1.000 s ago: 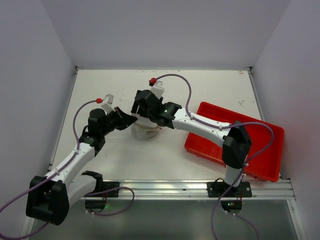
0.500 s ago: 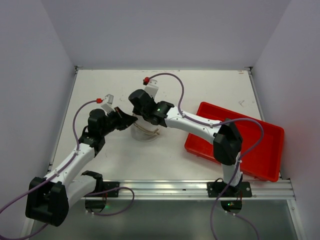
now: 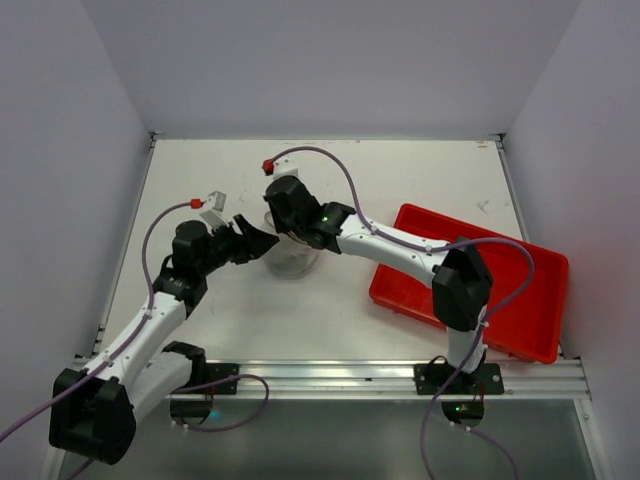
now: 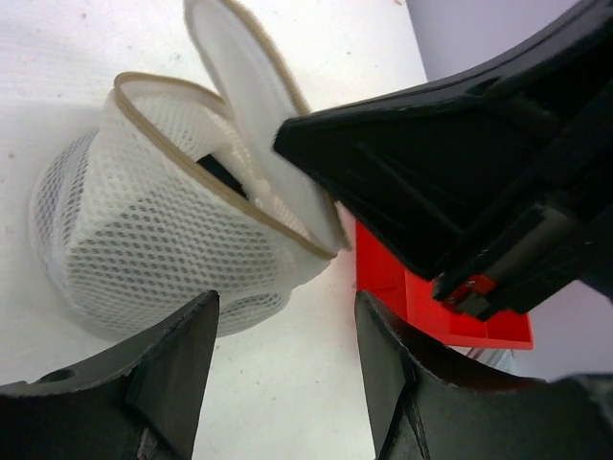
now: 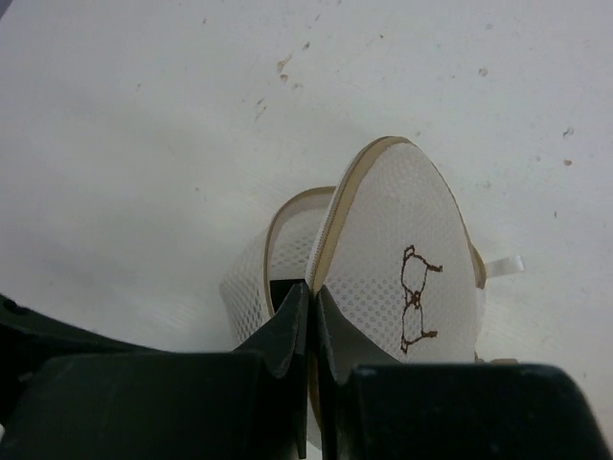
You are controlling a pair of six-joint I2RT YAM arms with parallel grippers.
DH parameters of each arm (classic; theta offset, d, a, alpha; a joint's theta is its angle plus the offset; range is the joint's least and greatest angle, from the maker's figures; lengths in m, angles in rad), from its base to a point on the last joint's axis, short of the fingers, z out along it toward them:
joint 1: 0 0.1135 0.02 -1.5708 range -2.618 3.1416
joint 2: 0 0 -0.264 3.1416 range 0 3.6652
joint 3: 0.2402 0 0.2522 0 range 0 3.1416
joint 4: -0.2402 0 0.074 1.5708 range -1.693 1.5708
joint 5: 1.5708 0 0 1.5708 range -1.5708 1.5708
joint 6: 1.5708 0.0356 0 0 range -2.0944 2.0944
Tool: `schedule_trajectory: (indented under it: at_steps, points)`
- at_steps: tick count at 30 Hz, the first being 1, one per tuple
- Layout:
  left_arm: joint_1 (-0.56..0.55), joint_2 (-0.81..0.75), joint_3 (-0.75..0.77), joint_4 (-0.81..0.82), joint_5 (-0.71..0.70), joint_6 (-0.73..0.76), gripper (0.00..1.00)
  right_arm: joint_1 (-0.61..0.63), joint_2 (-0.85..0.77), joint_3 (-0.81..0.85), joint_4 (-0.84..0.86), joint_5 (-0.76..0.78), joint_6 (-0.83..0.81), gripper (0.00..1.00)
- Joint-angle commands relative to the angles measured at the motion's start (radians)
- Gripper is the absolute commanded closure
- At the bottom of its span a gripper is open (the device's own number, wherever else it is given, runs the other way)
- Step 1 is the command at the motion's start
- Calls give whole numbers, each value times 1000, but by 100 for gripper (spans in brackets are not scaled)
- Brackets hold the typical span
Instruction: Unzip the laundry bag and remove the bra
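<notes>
- At the middle of the white table, the right gripper is pressing its two fingers fully together on the beige rim of the laundry bag, pinching the edge of the raised half.
- That half is standing nearly upright, showing one brown bra outline stitched on its mesh and one small white tab at its far edge.
- The other half is sitting on the table as an open mesh cup, the two halves joining at one side; one dark item is showing inside, too hidden to name.
- Just beside the bag, on its left, the left gripper is holding its two fingers well apart and gripping nothing; bare table is showing between them.
- The two arms are meeting over the single bag, the right one reaching in across the table from the right.
- One red tray is lying to the right, apart from the bag, under the right arm's elbow.
</notes>
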Motion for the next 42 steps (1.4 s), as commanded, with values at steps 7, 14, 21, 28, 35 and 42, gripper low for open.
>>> schedule_trajectory:
  at_steps: [7, 14, 21, 28, 35, 42]
  points:
    - [41, 44, 67, -112, -43, 10, 37, -6, -238, -241, 228, -116, -224, 100]
    - [53, 260, 192, -94, 35, -22, 32, -7, -311, -359, 340, -185, -246, 100]
    - [55, 363, 320, -215, -91, 61, 31, -7, -347, -396, 351, -197, -247, 100]
    - [56, 417, 381, -279, -152, 86, 28, -7, -392, -459, 411, -199, -247, 100]
    - [56, 500, 380, -222, -82, 79, 42, -6, -418, -486, 446, -220, -259, 100]
    - [56, 486, 364, -178, -51, 67, 81, -7, -443, -503, 451, -188, -266, 100]
